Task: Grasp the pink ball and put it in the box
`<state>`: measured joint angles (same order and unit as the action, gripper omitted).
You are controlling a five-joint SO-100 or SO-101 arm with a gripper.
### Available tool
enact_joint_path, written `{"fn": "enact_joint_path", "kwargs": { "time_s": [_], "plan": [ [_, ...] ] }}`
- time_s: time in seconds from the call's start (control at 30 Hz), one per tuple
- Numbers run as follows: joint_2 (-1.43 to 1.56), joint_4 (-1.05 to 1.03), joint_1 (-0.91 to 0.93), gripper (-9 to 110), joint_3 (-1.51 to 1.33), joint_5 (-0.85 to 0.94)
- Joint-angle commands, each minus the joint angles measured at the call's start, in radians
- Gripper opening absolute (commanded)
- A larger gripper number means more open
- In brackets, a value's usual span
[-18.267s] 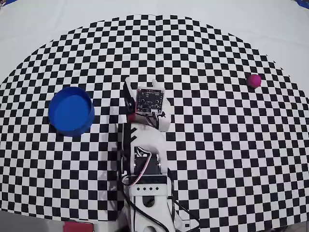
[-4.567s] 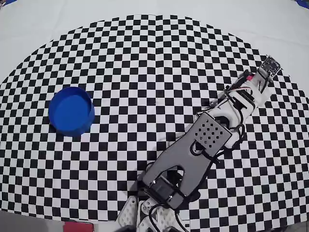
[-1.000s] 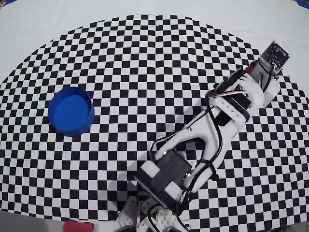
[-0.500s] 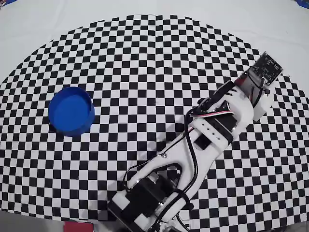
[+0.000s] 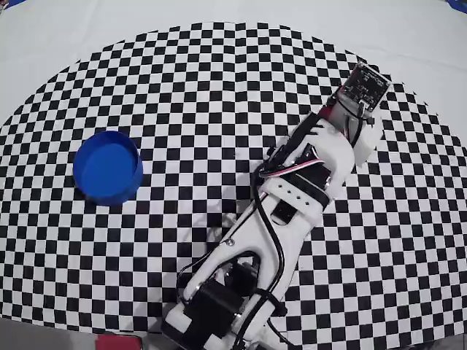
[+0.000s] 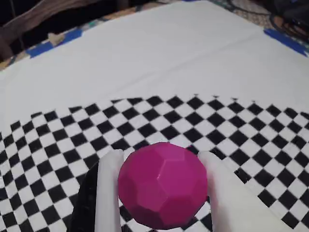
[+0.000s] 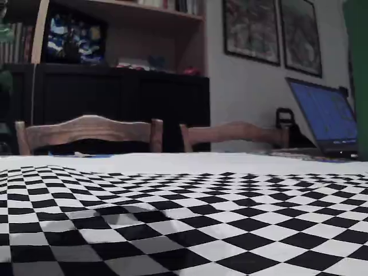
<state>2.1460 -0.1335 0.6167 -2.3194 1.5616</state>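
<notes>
A room in a home, likely a dining or living room. The fixed view looks low across a table covered with a white cloth (image 7: 241, 164) and a black-and-white checkered mat (image 7: 172, 224). Behind the table stand two wooden chairs (image 7: 89, 133), only their curved backrests showing. Against the far wall is a dark wooden cabinet (image 7: 115, 109) with shelves above it holding books and small objects. Framed pictures (image 7: 250, 29) hang on the pale wall at right. An open laptop (image 7: 325, 118) with a lit blue screen sits on the table's far right.
</notes>
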Motion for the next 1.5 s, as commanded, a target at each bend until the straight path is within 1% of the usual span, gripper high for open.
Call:
{"fn": "enact_joint_path", "kwargs": {
  "time_s": [0.0,0.33,1.0,1.37,1.47],
  "plan": [
    [0.049,0.008,-0.051,0,0.005,0.006],
    [0.049,0.015,-0.221,0,-0.002,0.006],
    [0.086,0.028,-0.48,0,-0.067,0.006],
    [0.152,0.031,-0.563,0,-0.13,0.006],
    [0.152,0.06,-0.597,0,-0.155,0.006]
  ]
}}
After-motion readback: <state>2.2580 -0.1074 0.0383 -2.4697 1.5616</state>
